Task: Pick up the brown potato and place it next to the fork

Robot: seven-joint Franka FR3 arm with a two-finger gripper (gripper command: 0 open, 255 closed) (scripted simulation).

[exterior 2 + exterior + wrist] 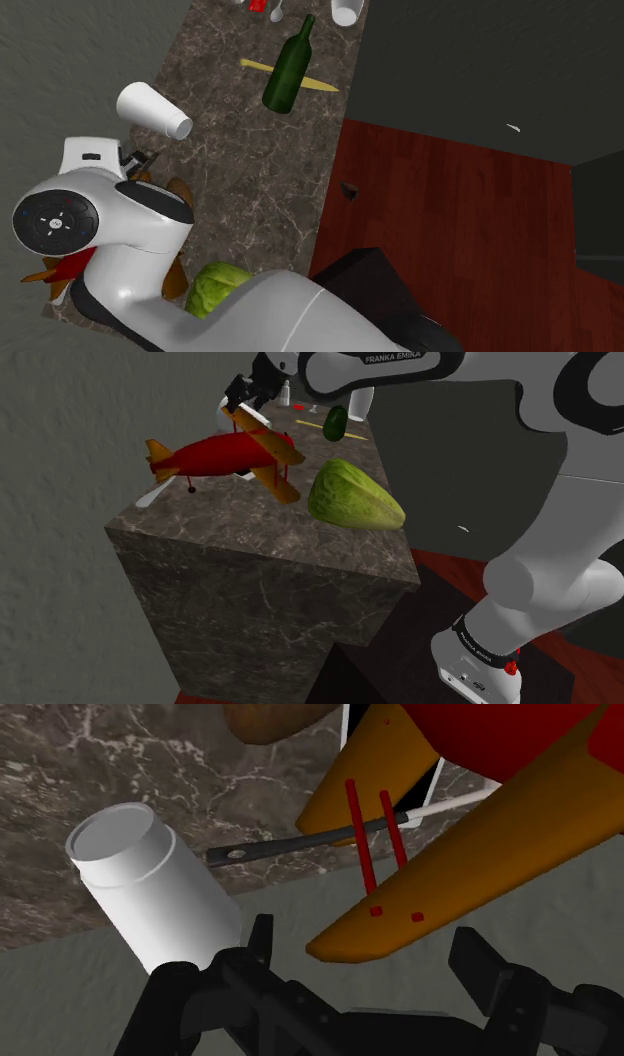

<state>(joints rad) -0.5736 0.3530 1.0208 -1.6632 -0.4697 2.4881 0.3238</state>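
Observation:
The brown potato lies on the marble counter beyond the toy plane's wing, partly cut off by the frame edge. A dark-handled fork with a pale end lies between the potato and my gripper and runs under the plane. My gripper is open and holds nothing. It hovers above the counter's left edge, next to the plane's tip. The orange wing sits ahead of the fingers, untouched. A white cup lies on its side close by.
A red toy plane with orange wings takes up the counter's near part, with a green lettuce head beside it. A green bottle lies across a yellow stick. Another white cup stands at the far end. Red-brown floor lies below.

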